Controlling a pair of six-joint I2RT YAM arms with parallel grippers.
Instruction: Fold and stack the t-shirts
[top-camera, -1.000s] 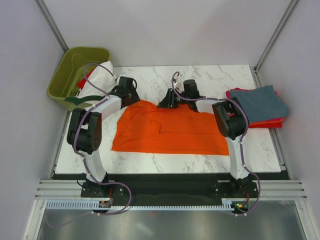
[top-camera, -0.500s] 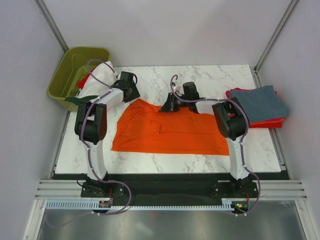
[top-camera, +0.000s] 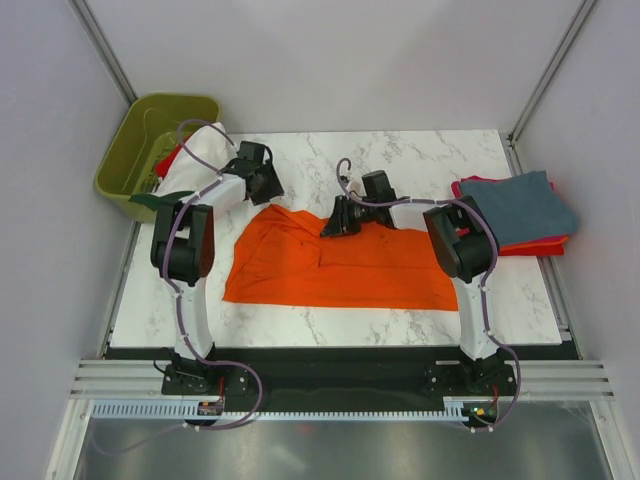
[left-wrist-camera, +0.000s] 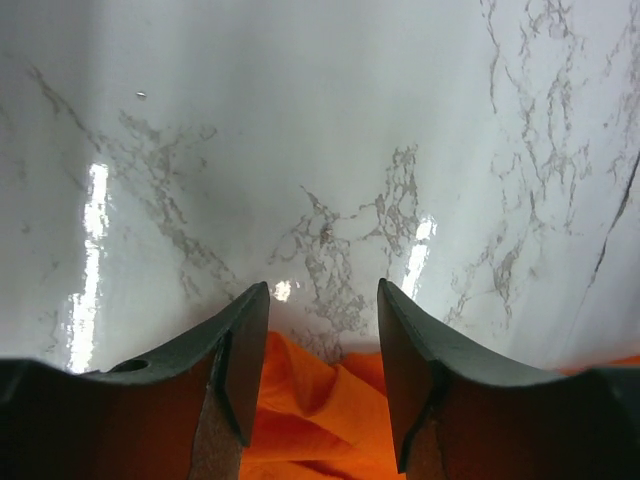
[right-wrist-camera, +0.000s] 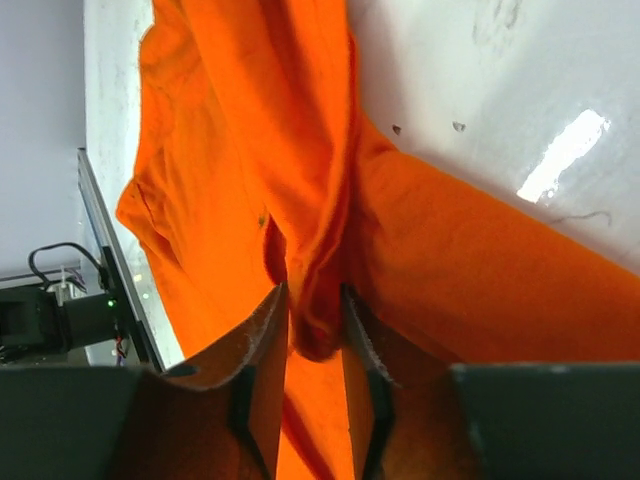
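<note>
I find the orange t-shirt (top-camera: 330, 265) spread flat across the middle of the marble table (top-camera: 430, 160). Its near hem runs close along the 6 o'clock edge and its far edge is bunched.

The right gripper (top-camera: 336, 222) sits on that far edge. In the right wrist view its jaws are drawn narrow, pinching a raised fold of orange cloth (right-wrist-camera: 315, 320).

The left gripper (top-camera: 268, 186) stands at the shirt's 11 o'clock corner. Its jaws are parted with nothing held (left-wrist-camera: 322, 300). Orange cloth lies low between the fingers and bare marble lies beyond.

Open marble runs from 12 to 2 o'clock. At the 3 o'clock edge a folded blue-grey t-shirt (top-camera: 520, 203) tops a red one (top-camera: 548, 244), overhanging the table. The olive-green bin (top-camera: 125, 155) stands off the 10 o'clock corner, and a white t-shirt (top-camera: 198, 158) is draped over its rim.

Against one second ago, the right gripper has drawn the fold toward 6 o'clock. The left gripper has come down at the shirt's 11 o'clock corner.
</note>
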